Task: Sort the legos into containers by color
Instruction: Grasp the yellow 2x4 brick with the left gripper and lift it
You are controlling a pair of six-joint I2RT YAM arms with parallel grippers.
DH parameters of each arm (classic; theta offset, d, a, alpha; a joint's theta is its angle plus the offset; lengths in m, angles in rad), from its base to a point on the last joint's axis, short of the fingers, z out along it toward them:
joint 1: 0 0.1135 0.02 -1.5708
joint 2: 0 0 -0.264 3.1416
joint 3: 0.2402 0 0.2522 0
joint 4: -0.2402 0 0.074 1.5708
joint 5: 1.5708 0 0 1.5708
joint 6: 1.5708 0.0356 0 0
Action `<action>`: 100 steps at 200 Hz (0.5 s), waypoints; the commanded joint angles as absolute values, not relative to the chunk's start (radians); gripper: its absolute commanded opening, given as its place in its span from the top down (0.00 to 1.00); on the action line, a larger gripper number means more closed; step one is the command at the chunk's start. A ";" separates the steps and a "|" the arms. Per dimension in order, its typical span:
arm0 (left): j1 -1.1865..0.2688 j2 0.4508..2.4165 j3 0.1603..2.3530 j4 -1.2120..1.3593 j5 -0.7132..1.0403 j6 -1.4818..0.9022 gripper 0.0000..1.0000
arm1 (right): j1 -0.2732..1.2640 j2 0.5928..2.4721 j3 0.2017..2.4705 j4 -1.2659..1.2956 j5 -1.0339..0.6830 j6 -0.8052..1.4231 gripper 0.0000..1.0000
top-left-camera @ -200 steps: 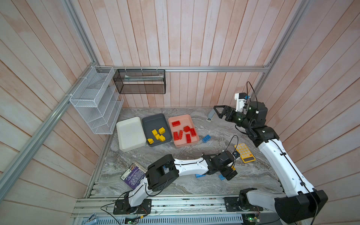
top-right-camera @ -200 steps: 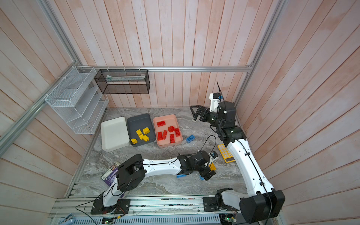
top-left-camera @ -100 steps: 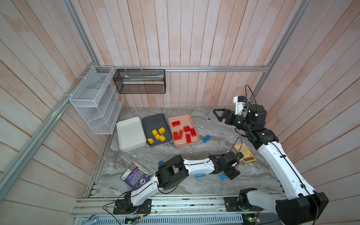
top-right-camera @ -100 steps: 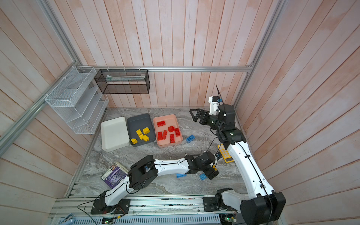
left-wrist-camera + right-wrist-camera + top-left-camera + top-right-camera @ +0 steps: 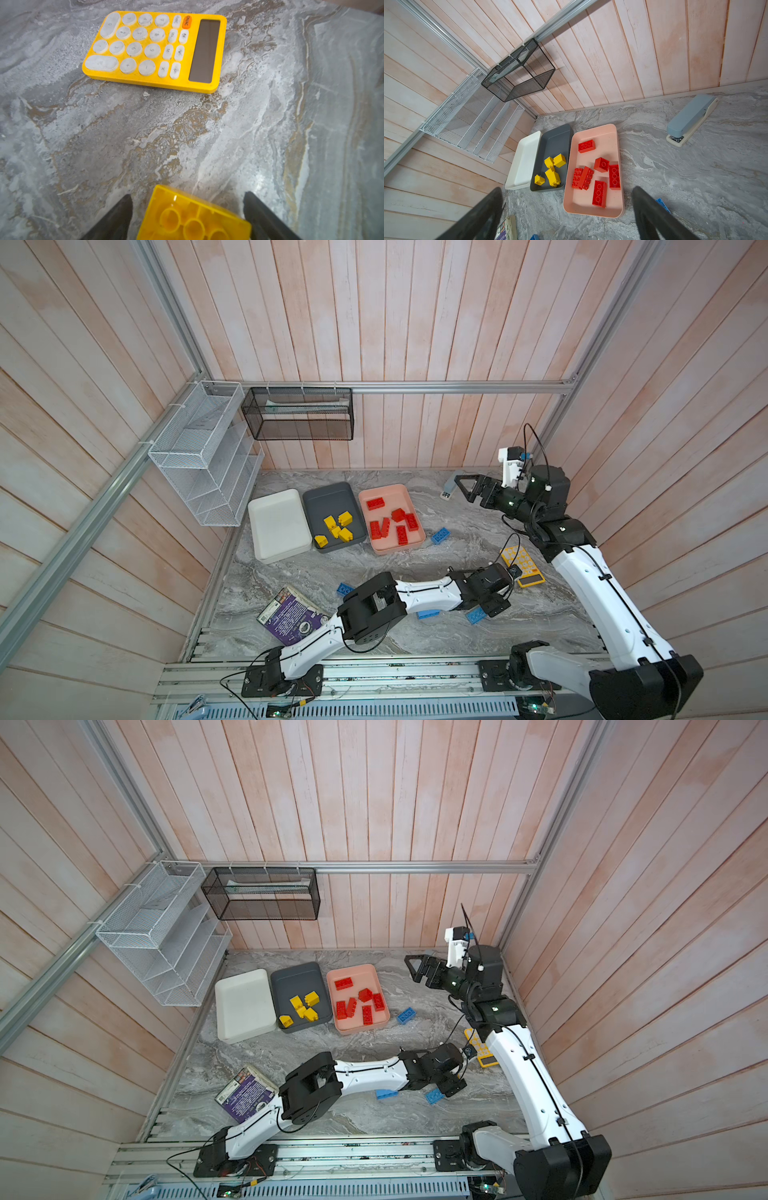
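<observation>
Beside the calculator (image 5: pixel 153 49), the left pincer (image 5: pixel 187 196) has narrowed around a yellow brick (image 5: pixel 193 220), not yet pinching; right pincer (image 5: pixel 566 188) spread; grey tray (image 5: pixel 330 498) should follow

Bright, even light falls from overhead; in both top views a soft shadow on the table (image 5: pixel 374 568) lies toward 6 o'clock of my left arm (image 5: pixel 428 597). The yellow brick (image 5: pixel 193 218) is blurred close up, my left end effector out of focus.
</observation>
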State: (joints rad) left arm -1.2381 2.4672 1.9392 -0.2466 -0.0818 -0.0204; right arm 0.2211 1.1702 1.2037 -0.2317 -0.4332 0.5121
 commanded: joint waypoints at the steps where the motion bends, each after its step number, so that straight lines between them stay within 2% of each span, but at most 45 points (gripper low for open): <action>1: -1.235 2.456 1.908 -0.274 -0.113 0.000 0.26 | 0.222 1.155 1.187 -0.220 -0.447 0.498 0.04; 44: -1.235 2.423 1.876 -0.258 -0.127 0.012 0.38 | 0.221 1.155 1.184 -0.216 -0.449 0.501 0.04; 100: -1.232 2.387 1.876 -0.253 -0.154 0.035 0.40 | 0.221 1.154 1.174 -0.222 -0.440 0.495 0.04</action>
State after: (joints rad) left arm -1.2381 2.4413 1.8946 -0.2401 -0.1265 0.0132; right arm 0.2211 1.1687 1.1893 -0.2314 -0.4328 0.5091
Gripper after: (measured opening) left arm 0.700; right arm 0.960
